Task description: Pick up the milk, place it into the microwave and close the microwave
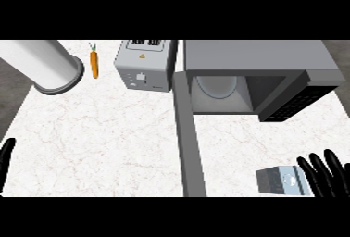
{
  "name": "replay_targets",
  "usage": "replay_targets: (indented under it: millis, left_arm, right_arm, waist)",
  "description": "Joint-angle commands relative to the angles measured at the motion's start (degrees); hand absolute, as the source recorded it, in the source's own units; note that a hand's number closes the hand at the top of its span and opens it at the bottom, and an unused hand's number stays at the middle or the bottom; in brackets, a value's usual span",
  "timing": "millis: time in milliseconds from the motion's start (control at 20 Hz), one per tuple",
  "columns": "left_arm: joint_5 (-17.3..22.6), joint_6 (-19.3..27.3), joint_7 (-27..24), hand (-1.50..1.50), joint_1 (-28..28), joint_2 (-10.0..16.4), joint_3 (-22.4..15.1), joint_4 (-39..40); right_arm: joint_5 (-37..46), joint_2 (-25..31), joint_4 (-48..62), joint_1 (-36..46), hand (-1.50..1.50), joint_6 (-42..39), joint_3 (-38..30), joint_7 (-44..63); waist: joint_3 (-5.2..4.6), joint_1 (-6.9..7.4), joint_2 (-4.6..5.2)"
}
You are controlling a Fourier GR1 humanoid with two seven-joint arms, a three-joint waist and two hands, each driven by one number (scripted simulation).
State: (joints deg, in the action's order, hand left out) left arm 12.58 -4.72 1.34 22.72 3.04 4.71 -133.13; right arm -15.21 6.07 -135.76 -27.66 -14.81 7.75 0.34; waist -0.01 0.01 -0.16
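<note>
- Checking right hand (327,185): bottom right corner, fingers straight and spread, holding nothing.
- Milk?
- Milk (279,179) sits on the counter (103,139) just left of that hand, touching or nearly touching the fingers. Can't tell which.
- Axis?
- Seems upright, seen from above, so the long axis points roughly at the camera. Not certain. Grey side faces left, pale face toward the hand.
- Left hand?
- Left hand (6,155) is a sliver at the left edge, well apart. Can't tell its state. The open door (189,139) runs down the view between it and the milk, so this is the right hand's job.
- Target?
- Microwave (253,55) is up the view from the milk, cavity open, round plate (217,85) inside. My read: close on the milk from its right, lift, carry away from the body into the cavity. The path looks free on the door's right side.
- Clutter?
- Toaster (143,65), carrot (94,65) and white cylinder (44,65) are all left of the door, out of the way.
- Surface?
- Pale marble, flat.
</note>
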Motion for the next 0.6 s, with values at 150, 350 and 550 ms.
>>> replay_targets:
  millis: [150,350,550]
  left_arm:
    - [2.3,-2.1,-0.9,-1.5,0.3,-0.7,1.8,0.7]
    - [-2.9,-1.6,-0.9,-1.5,4.7,-2.9,-2.9,-3.4]
    - [-1.5,-1.5,1.1,-1.5,0.5,-2.2,-0.2,-1.4]
  right_arm:
    - [-0.5,-0.2,8.7,0.1,-1.5,-2.3,-6.1,-5.1]
    - [-1.7,1.3,12.6,4.1,-1.5,-2.0,-9.8,-2.4]
    - [-0.3,0.7,16.3,3.7,-1.5,-2.8,-11.9,-5.9]
  waist:
    - [0.04,-0.09,0.09]
    - [0.04,0.2,0.11]
    - [0.04,-0.14,0.14]
